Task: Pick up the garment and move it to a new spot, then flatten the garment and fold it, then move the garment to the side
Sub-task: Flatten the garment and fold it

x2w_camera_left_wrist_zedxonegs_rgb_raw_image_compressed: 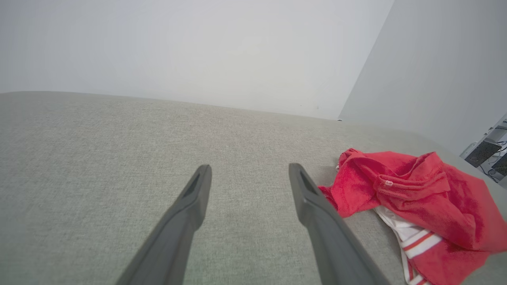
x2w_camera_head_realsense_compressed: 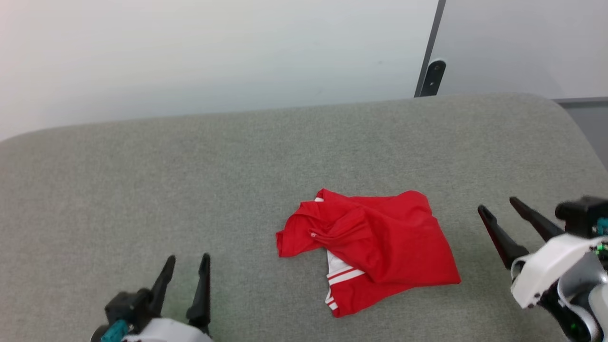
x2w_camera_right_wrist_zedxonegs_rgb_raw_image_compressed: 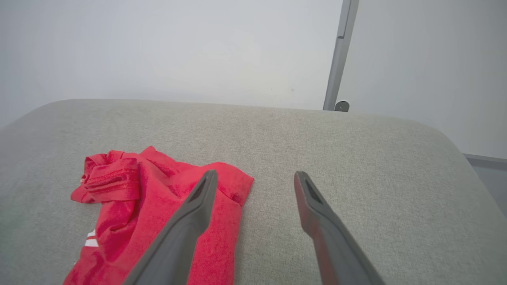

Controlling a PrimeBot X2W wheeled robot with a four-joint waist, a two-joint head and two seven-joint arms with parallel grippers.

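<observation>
Our left gripper [x2w_camera_head_realsense_compressed: 188,258] and right gripper [x2w_camera_head_realsense_compressed: 497,204] hang spread and empty in the head view, either side of the crumpled shirt [x2w_camera_head_realsense_compressed: 375,242] on the grey cushion [x2w_camera_head_realsense_compressed: 213,161]. From the left wrist, the shirt lies right of our fingers; we judge it light, limp cloth. From the right wrist, its nearest red corner looks best to pinch.

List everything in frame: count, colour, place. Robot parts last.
shirt: 1, red with white sleeve and striped trim, crumpled mid-surface between the tools
upholstered surface: 1, grey, under everything
wall: 1, white, behind the surface
post: 1, grey, upright behind the far right edge
bracket: 1, dark, at the post's foot
left tool: 1, dark fingers, open, lower left over bare fabric
right tool: 1, dark fingers, open, right of the shirt, apart from it
</observation>
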